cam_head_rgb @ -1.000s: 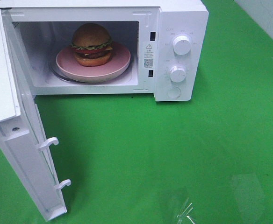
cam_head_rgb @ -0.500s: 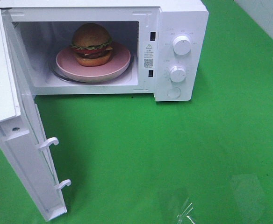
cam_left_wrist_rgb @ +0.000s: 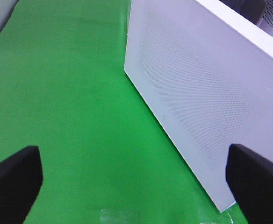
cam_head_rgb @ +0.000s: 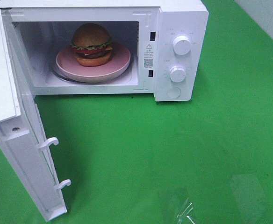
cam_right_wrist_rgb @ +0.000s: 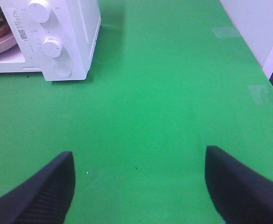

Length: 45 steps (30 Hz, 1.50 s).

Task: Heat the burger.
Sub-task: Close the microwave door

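burger (cam_head_rgb: pixel 91 44) stands upright on a pink plate (cam_head_rgb: pixel 120 63), a little toward its back, and is narrower than it. plate lies on the glass turntable (cam_head_rgb: pixel 57 74) inside the white microwave (cam_head_rgb: pixel 181 18). door (cam_head_rgb: pixel 24 154) is swung wide open on the left side, and two white hooks (cam_head_rgb: pixel 47 143) stick out from its inner edge. on the right panel are an upper knob (cam_head_rgb: pixel 182 45), a lower knob (cam_head_rgb: pixel 177 73) and a round button (cam_head_rgb: pixel 174 92) under them. microwave stands on a green cloth (cam_head_rgb: pixel 174 149). left gripper (cam_left_wrist_rgb: pixel 135 182) hangs over the cloth near the outer face of the door, fingers spread wide, only cloth between them. right gripper (cam_right_wrist_rgb: pixel 139 184) hangs over the cloth, well apart from the panel, fingers also spread wide around nothing.
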### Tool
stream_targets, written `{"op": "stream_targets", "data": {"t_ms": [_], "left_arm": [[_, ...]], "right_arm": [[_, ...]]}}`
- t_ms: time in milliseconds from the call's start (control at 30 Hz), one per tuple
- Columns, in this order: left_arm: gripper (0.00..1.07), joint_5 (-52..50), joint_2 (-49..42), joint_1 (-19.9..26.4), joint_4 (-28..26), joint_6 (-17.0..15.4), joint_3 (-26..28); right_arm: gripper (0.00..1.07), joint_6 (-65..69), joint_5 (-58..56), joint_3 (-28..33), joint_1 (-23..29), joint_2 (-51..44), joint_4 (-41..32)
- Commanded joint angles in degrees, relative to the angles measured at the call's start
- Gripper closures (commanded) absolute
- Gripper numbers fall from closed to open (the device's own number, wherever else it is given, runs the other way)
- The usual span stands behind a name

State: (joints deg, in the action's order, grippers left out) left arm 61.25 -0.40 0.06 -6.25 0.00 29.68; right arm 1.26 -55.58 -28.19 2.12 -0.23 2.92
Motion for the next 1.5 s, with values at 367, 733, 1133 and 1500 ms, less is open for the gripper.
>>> {"op": "stream_targets", "data": {"t_ms": [367,733,1133,1500], "left_arm": [[0.07,-0.1,-0.2,-0.2,-0.1,0.0,-0.1],[0.07,-0.1,-0.2,-0.2,-0.1,0.0,-0.1],[0.07,-0.1,-0.2,-0.2,0.3,0.0,-0.1],[0.09,-0.8,-0.2,-0.2,-0.2,-0.3,0.6]], "right_arm": [[0.31,-0.3,0.6,0.1,-0.2,-1.5,-0.2],[0.31,-0.3,0.6,0.1,-0.2,-1.5,-0.2],[0.31,-0.3,0.6,0.1,-0.2,-1.5,-0.2],[0.31,-0.3,0.6,0.1,-0.2,-1.5,-0.2]]}}
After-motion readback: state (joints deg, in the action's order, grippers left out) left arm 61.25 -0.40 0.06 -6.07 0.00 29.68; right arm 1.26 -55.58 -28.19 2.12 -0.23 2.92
